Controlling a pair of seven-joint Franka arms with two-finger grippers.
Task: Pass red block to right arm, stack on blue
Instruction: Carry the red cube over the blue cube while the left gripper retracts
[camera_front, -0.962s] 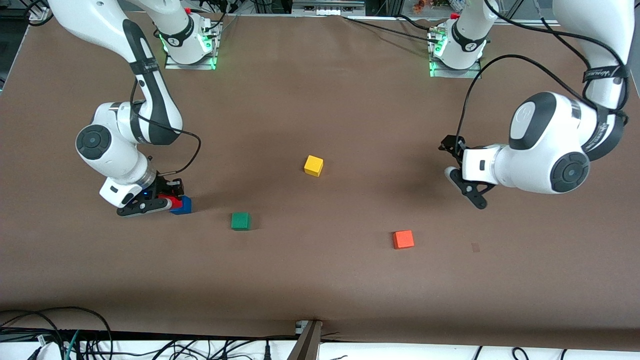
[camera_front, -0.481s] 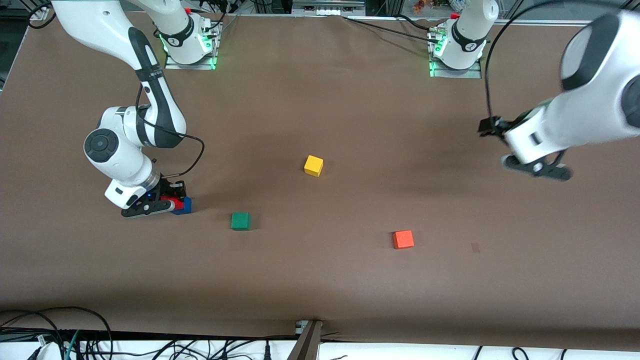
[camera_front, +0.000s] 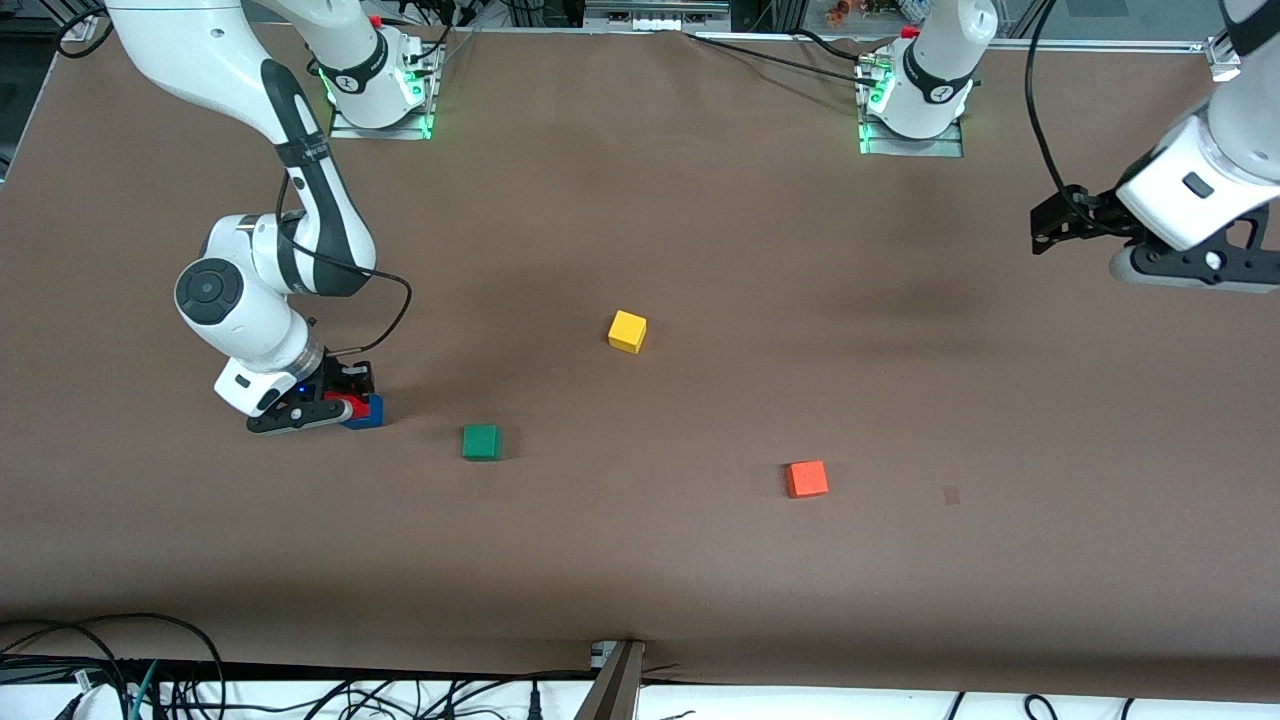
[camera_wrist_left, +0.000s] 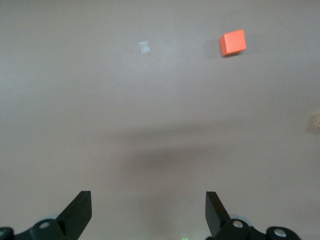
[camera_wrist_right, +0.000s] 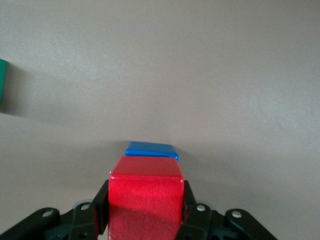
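Currently the right tool (camera_front: 335, 403) grips the red block (camera_wrist_right: 146, 200) between its fingers, directly over the blue block (camera_wrist_right: 151, 150) on the tabletop (camera_front: 640, 550). Nearest to it lies the green cube (camera_front: 481, 441); the yellow cube (camera_front: 627, 331) and orange cube (camera_front: 806, 479) lie well apart. The left tool (camera_wrist_left: 148, 212) hangs wide and empty above the tabletop's left-arm end.
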